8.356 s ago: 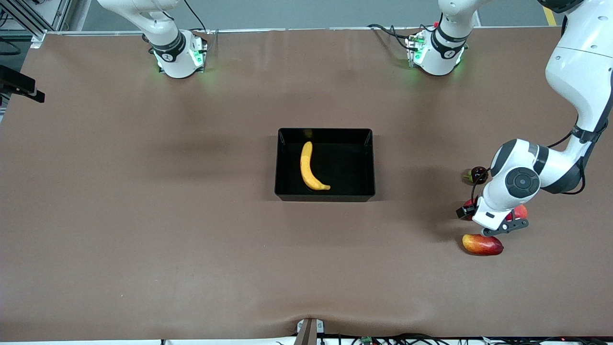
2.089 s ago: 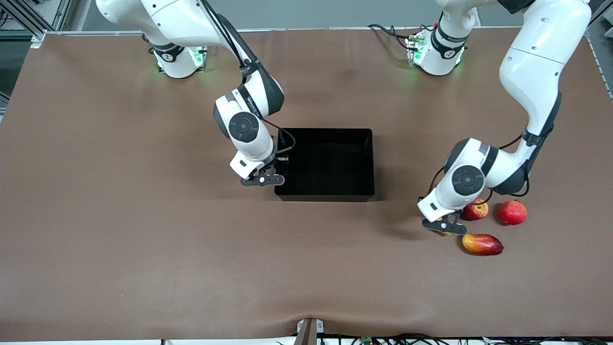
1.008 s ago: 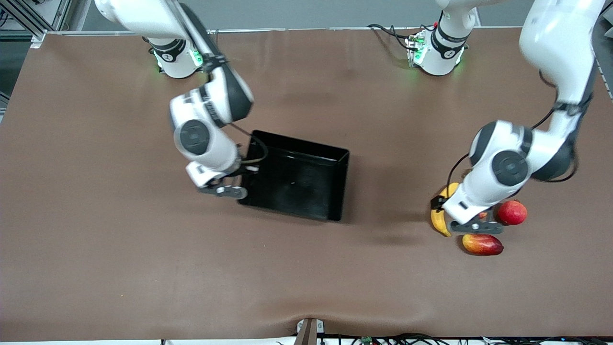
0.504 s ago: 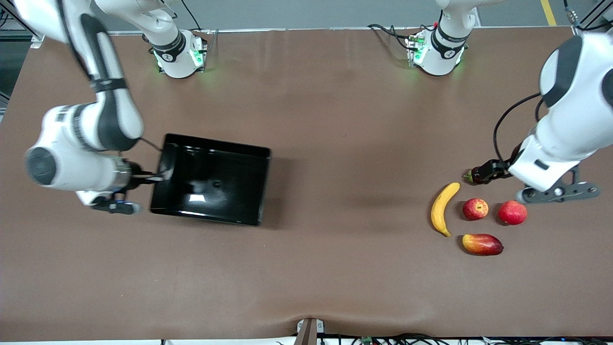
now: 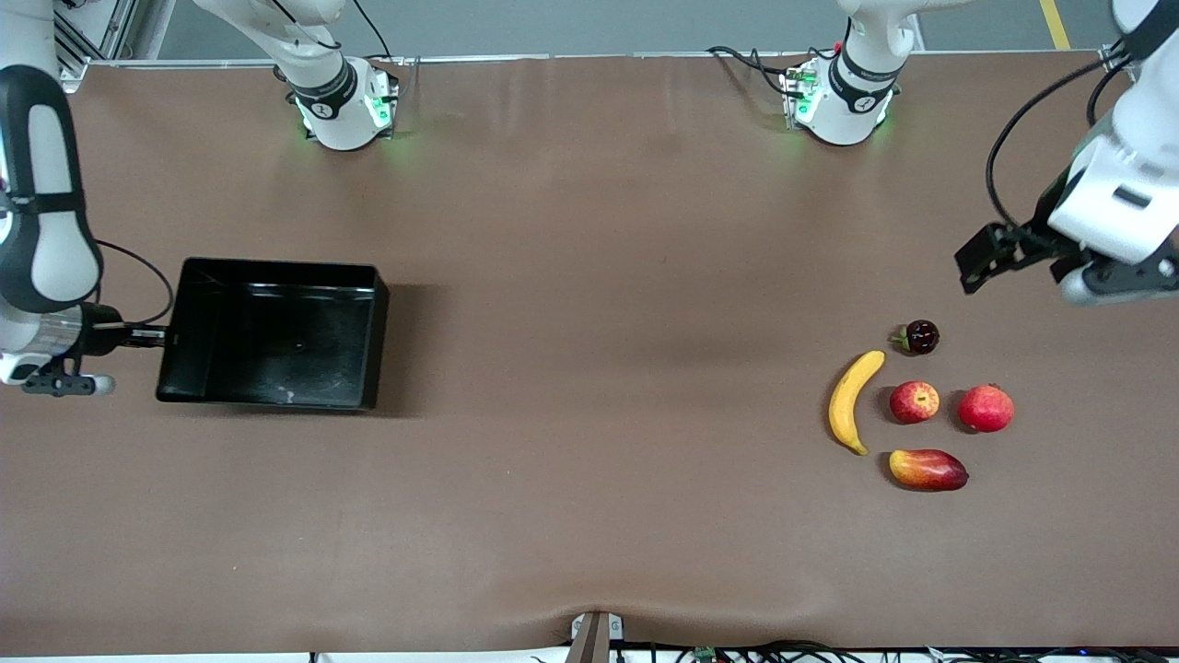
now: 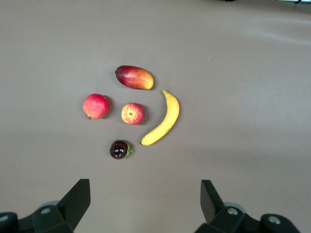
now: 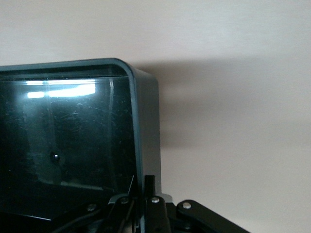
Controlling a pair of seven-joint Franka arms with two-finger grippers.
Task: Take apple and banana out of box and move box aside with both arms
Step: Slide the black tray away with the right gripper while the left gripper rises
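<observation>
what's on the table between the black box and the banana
Nothing: in the front view only bare brown table lies between the box, shut in the right gripper, and the banana.

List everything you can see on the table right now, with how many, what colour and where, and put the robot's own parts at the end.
tray: one, glossy black, empty, at the right arm's end of the table
banana: one, yellow, at the left arm's end, beside the apple
apple: one, red with yellow streaks, between the banana and the plain red fruit
plain red fruit: one, red, beside the apple
mango: one, red and yellow, nearer the front camera than the apple
small dark fruit: one, dark red, farther from the front camera than the apple
table: one, brown
right pincer: one, black, shut on the tray's wall
left pincer: one, black, open, empty, up in the air above the fruits
</observation>
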